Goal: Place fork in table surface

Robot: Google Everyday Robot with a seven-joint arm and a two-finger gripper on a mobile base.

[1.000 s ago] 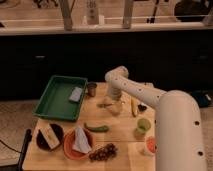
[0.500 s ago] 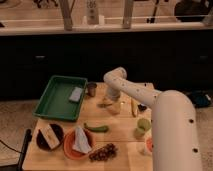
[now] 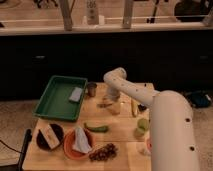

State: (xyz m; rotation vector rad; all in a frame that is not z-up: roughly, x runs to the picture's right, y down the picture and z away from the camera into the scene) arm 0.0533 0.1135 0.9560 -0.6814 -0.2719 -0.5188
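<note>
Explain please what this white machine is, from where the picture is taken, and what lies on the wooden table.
The thick white shape is a robot arm. It reaches over the light tan wooden tabletop, and its gripper is low over the middle of it. There is one camera view, looking down from behind the arm. On the table lie a green rectangular plastic tray, a small metal cup, a green pepper, an orange bowl, a dark round plate and dark grapes. What the gripper holds is unclear.
</note>
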